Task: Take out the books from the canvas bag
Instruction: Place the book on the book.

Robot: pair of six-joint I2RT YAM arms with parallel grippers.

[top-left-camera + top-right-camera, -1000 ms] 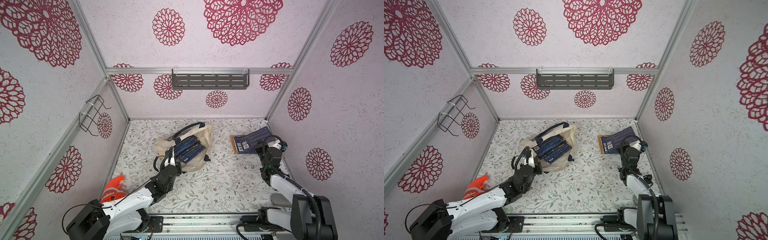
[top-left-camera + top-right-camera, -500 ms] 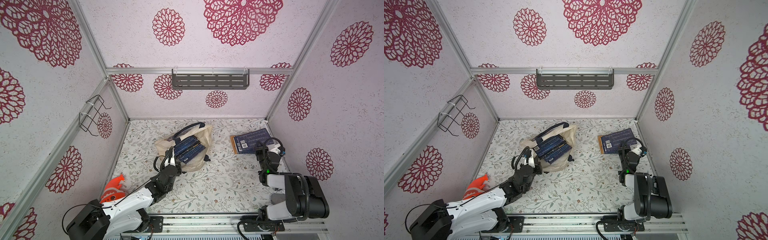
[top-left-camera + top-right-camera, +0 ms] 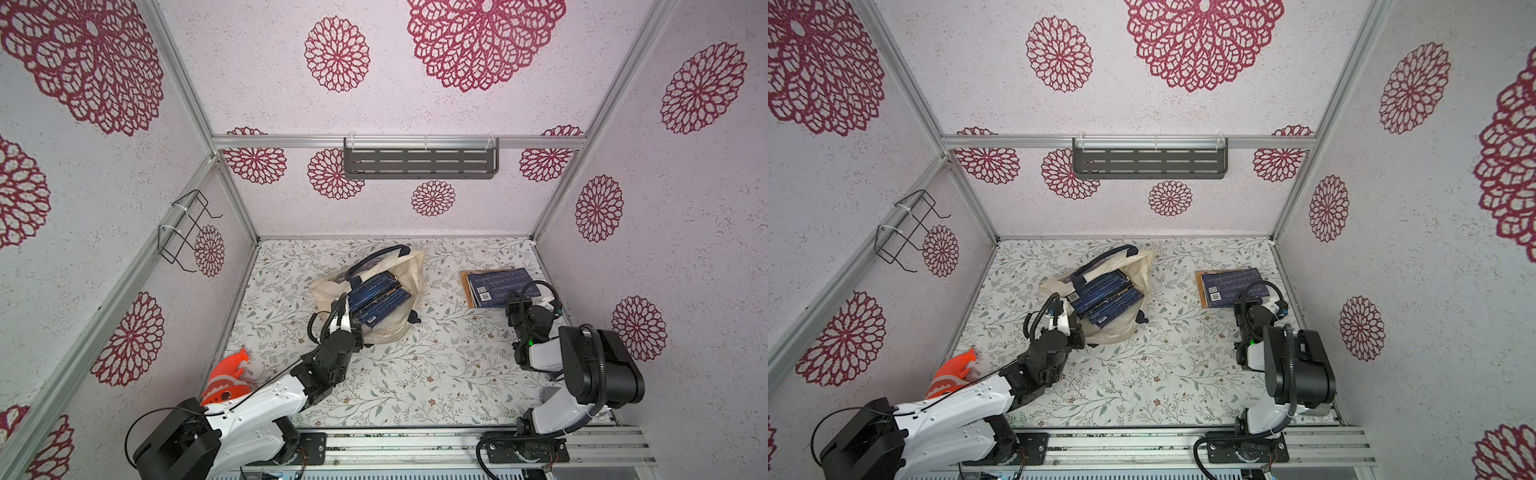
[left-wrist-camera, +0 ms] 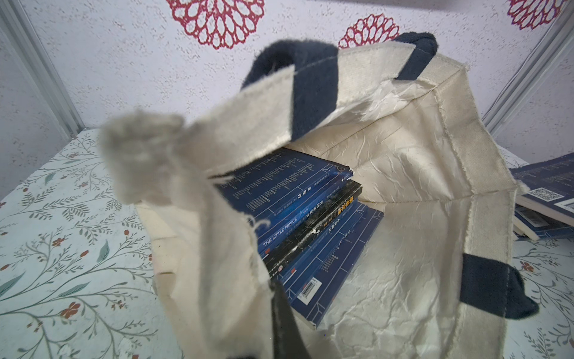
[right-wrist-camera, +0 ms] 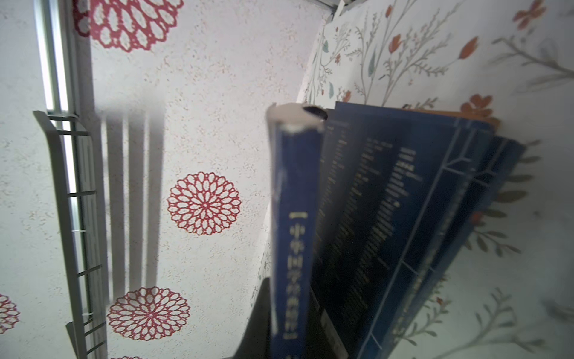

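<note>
Books [image 4: 295,199], at least three, lie inside one canvas bag [image 4: 403,174].

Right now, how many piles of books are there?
2. One pile lies inside the bag; the other lies on the table, at the right gripper. Lower books may be hidden.
</note>
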